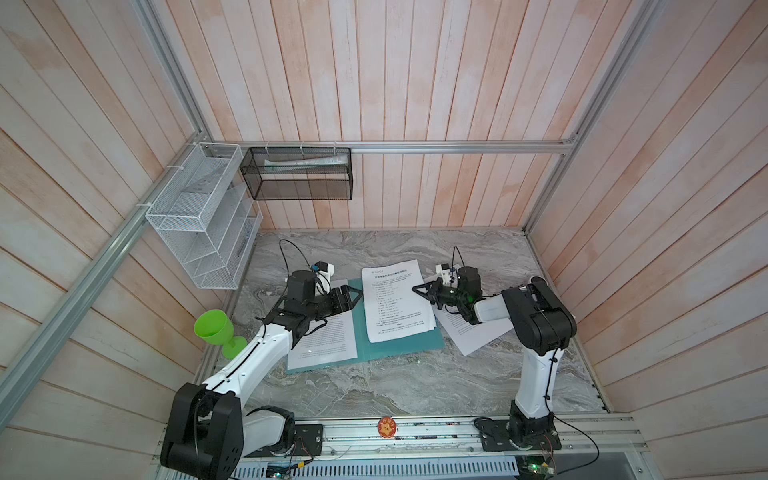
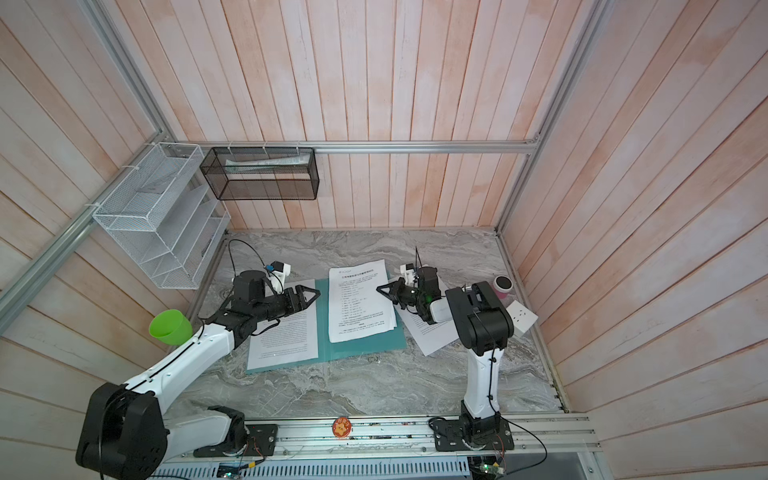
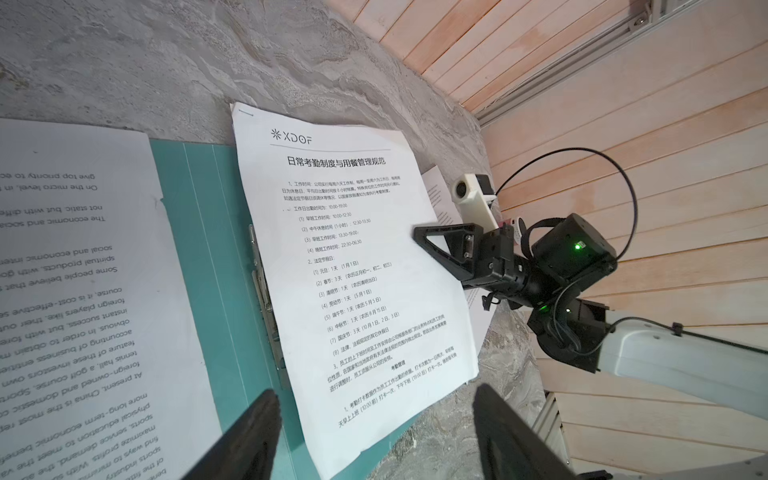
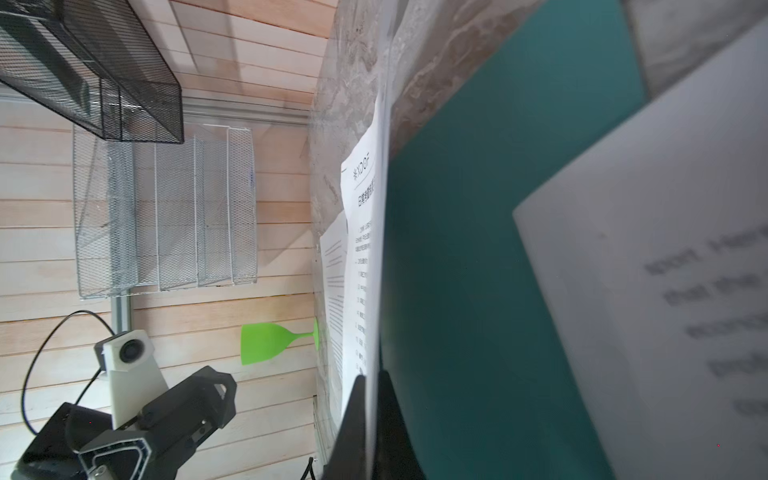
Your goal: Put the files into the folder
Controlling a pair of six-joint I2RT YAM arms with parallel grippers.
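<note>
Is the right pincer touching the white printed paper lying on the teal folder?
Touching. In the right wrist view the right pincer is shut on the edge of the white printed paper sheet.

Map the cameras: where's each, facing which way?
Top views: high up front, looking down at the table; both arms, left gripper, right gripper.
Left wrist: on left arm, faces across folder and middle sheet to the right gripper; own open fingertips.
Right wrist: on right arm, faces along that sheet's edge toward the left gripper, green cup; own fingers pinch the sheet.
Shared: each wrist view shows the other gripper.
</note>
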